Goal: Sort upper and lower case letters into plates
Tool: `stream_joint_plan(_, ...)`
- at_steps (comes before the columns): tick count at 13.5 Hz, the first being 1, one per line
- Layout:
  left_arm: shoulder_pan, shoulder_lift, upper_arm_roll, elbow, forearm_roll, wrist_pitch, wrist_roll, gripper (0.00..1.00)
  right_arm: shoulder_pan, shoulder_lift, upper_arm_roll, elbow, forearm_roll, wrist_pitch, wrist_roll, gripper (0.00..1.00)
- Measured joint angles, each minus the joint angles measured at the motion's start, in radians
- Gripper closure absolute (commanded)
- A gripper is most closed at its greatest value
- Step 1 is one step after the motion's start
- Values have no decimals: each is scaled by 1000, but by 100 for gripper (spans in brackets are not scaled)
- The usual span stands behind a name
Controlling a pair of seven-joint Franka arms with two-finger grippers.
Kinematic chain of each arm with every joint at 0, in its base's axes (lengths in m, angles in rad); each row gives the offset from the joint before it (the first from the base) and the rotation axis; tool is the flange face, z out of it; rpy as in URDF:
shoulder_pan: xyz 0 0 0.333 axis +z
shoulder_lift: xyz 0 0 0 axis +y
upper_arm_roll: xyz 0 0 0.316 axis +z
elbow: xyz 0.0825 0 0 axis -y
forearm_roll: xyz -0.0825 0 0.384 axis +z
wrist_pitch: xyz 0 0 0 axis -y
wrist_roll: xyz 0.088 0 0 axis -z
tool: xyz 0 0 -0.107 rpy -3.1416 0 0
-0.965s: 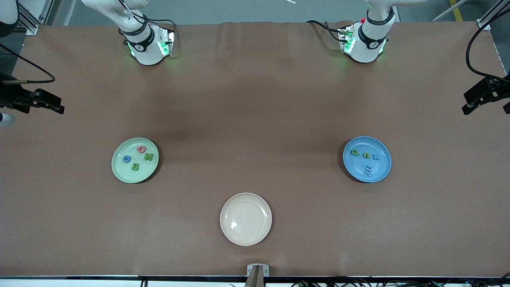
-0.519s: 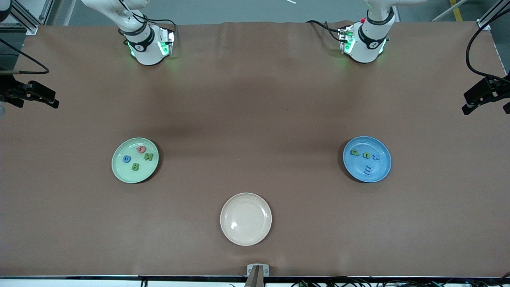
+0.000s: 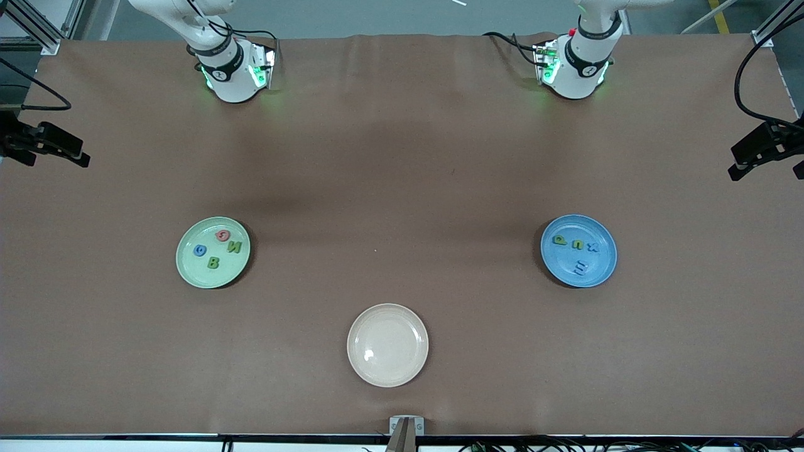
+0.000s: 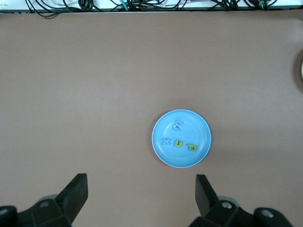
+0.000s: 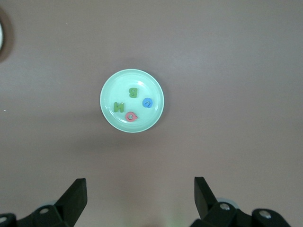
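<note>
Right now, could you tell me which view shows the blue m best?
The left wrist view: the blue m lies plainly in the blue plate, its shape distinct. The front view shows it smaller and paler against the plate. The right wrist view does not show it.

green plate [image 3: 188,271]: holds green B [image 3: 213,263], green N [image 3: 235,247], blue round letter [image 3: 200,250] and red round letter [image 3: 222,235], the round ones likely G, not sure
blue plate [image 3: 603,270]: holds green p [image 3: 558,239], green n or u [image 3: 576,244], blue x [image 3: 592,247], blue m [image 3: 581,269]
cream plate [image 3: 387,376]: no lettering
other text, labels, brands: none readable
</note>
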Motion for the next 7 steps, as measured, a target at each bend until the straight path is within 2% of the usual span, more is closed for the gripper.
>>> stream_joint_plan(5, 0, 0, 0, 0, 0, 0, 0, 0, -8, -3, 0, 0, 6, 4, -2, 0)
stream_joint_plan(7, 0, 0, 1, 0, -40, -28, -1, 0, -8, -6, 0, 0, 0, 5, -5, 0)
